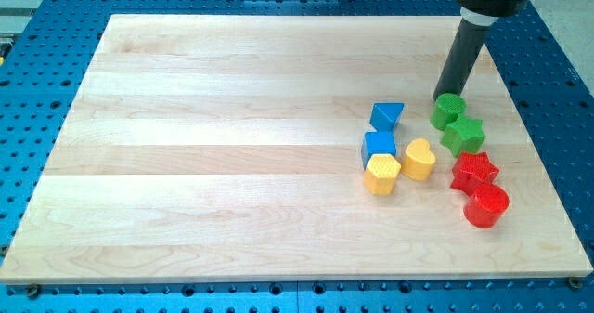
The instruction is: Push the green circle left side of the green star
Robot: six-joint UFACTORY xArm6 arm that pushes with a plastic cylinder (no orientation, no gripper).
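Observation:
The green circle point(448, 110) lies on the wooden board at the view's right, touching the upper left of the green star point(463, 134). My tip point(443, 95) comes down from the view's top right and rests right at the circle's top edge, just above it.
A blue triangle point(387, 116) and a blue cube point(379, 147) lie to the left of the green blocks. A yellow hexagon point(382, 175) and a yellow heart point(419, 159) lie below them. A red star point(473, 171) and a red cylinder point(486, 205) lie below the green star.

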